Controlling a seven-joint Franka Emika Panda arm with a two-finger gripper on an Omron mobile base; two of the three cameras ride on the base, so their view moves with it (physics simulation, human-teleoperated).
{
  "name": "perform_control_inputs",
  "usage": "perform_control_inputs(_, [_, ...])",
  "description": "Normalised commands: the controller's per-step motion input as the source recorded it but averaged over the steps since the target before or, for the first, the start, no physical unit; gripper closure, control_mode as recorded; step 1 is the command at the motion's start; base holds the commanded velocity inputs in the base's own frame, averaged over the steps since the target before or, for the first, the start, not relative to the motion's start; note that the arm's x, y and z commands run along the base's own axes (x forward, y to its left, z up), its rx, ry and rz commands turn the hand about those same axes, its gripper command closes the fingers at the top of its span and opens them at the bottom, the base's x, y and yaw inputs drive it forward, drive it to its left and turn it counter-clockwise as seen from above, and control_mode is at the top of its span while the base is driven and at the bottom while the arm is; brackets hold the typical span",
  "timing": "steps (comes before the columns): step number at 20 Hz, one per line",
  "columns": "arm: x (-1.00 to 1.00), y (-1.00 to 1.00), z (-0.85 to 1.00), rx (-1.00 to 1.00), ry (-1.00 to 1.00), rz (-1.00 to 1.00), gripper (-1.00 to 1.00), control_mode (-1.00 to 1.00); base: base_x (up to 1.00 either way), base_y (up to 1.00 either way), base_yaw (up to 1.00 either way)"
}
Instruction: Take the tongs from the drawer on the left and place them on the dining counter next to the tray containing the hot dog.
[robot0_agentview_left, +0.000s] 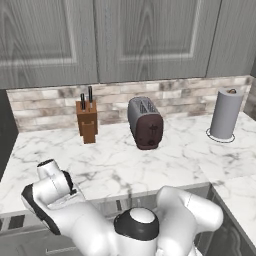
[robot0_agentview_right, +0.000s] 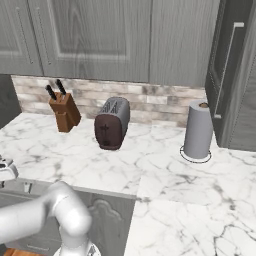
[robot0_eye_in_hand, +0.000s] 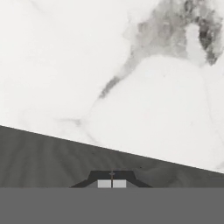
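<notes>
The hand view looks closely at white marble worktop (robot0_eye_in_hand: 144, 87) above a grey front, with the hand (robot0_eye_in_hand: 112, 183) at the bottom, its fingertips pressed together on nothing. Both base views take in the wider worktop carrying a knife block (robot0_agentview_left: 87, 121), a toaster (robot0_agentview_left: 145, 123) and a paper towel roll (robot0_agentview_left: 225, 114). The right base view adds a tall cabinet door (robot0_agentview_right: 232, 75) with a bar handle. The grey drawer front (robot0_agentview_left: 30, 225) sits below the worktop edge, shut. No writing can be read.
</notes>
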Motion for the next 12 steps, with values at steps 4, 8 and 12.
perform_control_inputs(4, [-1.0,-0.23,-1.0,0.04,0.0,-0.08,1.0,-1.0,0.0,0.0,0.0])
perform_control_inputs(8, [-1.0,-0.16,-1.0,0.03,0.0,-0.11,1.0,-1.0,0.0,0.0,0.0])
perform_control_inputs(12, [-1.0,-0.02,-1.0,0.01,0.0,-0.17,1.0,-1.0,0.0,0.0,0.0])
